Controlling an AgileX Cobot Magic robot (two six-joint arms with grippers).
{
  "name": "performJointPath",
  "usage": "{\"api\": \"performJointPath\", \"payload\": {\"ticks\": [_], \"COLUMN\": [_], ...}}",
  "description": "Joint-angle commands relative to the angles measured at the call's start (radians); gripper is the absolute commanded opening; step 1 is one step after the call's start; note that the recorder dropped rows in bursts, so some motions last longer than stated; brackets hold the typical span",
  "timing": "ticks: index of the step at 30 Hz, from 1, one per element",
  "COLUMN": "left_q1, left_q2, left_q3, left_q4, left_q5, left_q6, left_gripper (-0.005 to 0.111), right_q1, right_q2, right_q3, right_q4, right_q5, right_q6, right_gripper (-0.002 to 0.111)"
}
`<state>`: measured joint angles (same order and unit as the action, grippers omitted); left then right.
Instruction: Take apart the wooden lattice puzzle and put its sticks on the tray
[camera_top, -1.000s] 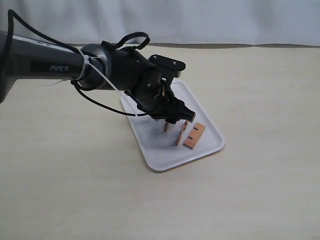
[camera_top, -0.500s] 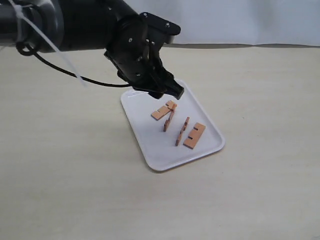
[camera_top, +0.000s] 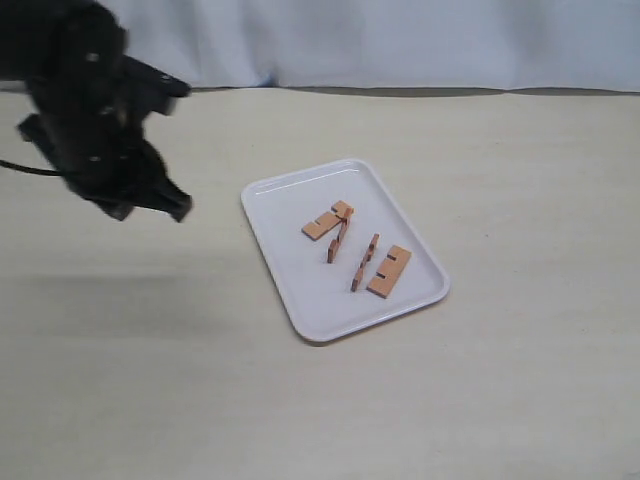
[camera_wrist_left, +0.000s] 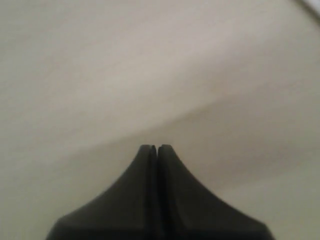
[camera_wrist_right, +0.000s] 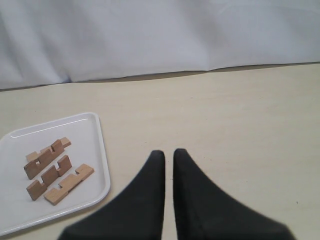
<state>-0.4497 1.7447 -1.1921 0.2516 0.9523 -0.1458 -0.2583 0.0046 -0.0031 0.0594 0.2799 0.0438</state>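
Observation:
No assembled lattice puzzle shows. Its sticks lie apart on the white tray (camera_top: 300, 290): one flat slat (camera_top: 389, 271), one on edge (camera_top: 365, 262), another on edge (camera_top: 337, 242) leaning on a flat one (camera_top: 326, 221). My left gripper (camera_top: 180, 208), blurred, hangs above the table well left of the tray. In the left wrist view it (camera_wrist_left: 154, 147) is shut with nothing in it, over bare table. My right gripper (camera_wrist_right: 169, 152) is shut and holds nothing, and it is held high above the table, well away from the tray (camera_wrist_right: 95, 150) and sticks (camera_wrist_right: 50, 175). It is out of the exterior view.
A beige tabletop (camera_top: 480, 380) spreads around the tray. A white cloth backdrop (camera_top: 400, 40) hangs along the far edge. The left arm's dark body (camera_top: 80, 110) fills the upper left of the exterior view.
The left gripper has lifted off the tray and swung far to the left, leaving the fourth slat on the tray. The sticks have stayed still since half a second ago.

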Motion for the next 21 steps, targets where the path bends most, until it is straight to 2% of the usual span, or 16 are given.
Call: {"api": "performJointPath", "payload": {"ticks": [1,4,7,8,12,21], "left_q1": [0.223,0.397,0.503,0.513,0.505,0.366], "left_q2": [-0.197,-0.309,-0.421,-0.449,-0.575,-0.965], "left_q3": [0.18,0.303,0.361,0.367,0.384,0.552], "left_q4": [-0.084,-0.156,-0.294,-0.315,-0.362,-0.36], "left_q5": [-0.113,-0.24,-0.319,-0.328,-0.367,-0.632], "left_q6": [0.075,0.068,0.131,0.161,0.178,0.207], "left_gripper": [0.0,0.0,0.0,0.0,0.0,0.0], "right_q1": [-0.007,-0.007,-0.007,-0.007,-0.007,-0.007], "right_q2": [-0.005,-0.005,-0.005,-0.005,-0.005,-0.005], "right_q3": [0.003,0.003,0.003,0.003,0.003,0.003], "right_q4": [0.004,0.004,0.004,0.004,0.004,0.004], "right_q5": [0.003,0.003,0.003,0.003,0.003,0.003], "right_q6": [-0.004,-0.004,-0.004,-0.004,-0.004,-0.004], "right_gripper": [0.006,0.006,0.006,0.006,0.006,0.006]}}
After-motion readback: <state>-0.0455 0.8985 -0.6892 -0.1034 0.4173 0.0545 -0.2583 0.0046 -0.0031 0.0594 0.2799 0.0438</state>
